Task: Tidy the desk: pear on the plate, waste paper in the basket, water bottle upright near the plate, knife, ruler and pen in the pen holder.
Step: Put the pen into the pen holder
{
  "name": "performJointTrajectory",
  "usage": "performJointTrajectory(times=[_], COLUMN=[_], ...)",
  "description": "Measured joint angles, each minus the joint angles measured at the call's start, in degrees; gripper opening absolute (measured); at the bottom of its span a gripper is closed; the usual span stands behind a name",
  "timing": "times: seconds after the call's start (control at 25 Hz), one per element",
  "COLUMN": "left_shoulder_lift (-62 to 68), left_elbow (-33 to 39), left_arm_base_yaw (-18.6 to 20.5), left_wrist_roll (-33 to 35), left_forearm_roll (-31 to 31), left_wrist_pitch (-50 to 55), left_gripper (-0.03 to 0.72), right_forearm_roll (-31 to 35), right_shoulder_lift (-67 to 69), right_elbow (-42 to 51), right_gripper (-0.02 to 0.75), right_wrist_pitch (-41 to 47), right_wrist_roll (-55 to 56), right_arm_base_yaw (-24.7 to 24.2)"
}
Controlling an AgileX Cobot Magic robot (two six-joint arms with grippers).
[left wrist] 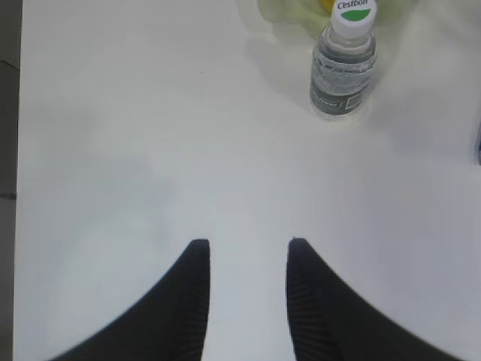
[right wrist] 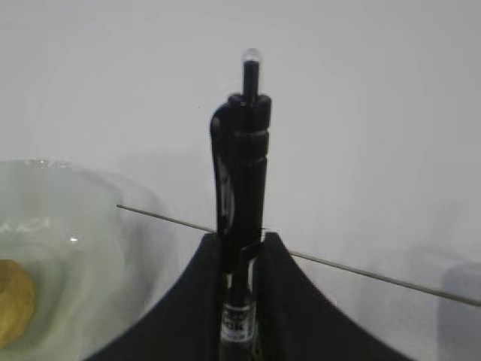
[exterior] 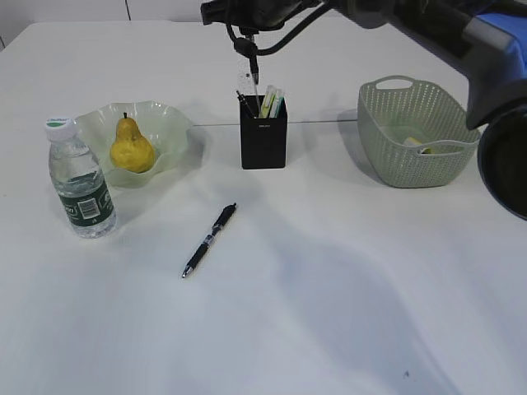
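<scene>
While the right claw [right wrist: 239,248] grips a black pen [right wrist: 240,173] upright between its fingers, it hangs above the black pen holder [exterior: 263,141] at the back of the white counter [exterior: 329,288]. That holder already carries several items, though I cannot make out which. A second black pen [exterior: 210,239] lies flat on the counter in front of the holder, well apart from it. To the left, the yellow pear [exterior: 132,146] sits on the pale green plate [exterior: 173,123], and the water bottle [exterior: 80,179] stands upright just beside the plate. To the right stands the grey-green basket [exterior: 387,148] with something pale inside. The left claw [left wrist: 246,252] hovers over bare counter, its fingers parted and holding nothing, the bottle near the top of its view.
</scene>
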Motion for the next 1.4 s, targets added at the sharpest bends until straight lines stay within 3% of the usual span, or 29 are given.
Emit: performJointTrajectory(times=[0.44, 1.4], left_shoulder_lift=[1.8, 1.9], left_elbow=[0.0, 0.0], left_arm_base_yaw=[0.0, 0.0], left_wrist_roll=[0.0, 0.0], left_forearm_roll=[0.0, 0.0], left_wrist_pitch=[-0.2, -1.3], left_gripper=[0.239, 0.239], right_forearm_roll=[-1.2, -2.9], right_shoulder_lift=[3.7, 10.1], right_elbow=[0.0, 0.0], right_gripper=[0.102, 0.102], right_wrist_pitch=[-3.7, -9.2], right_wrist_roll=[1.1, 2.3], right_arm_base_yaw=[-3.2, -3.9])
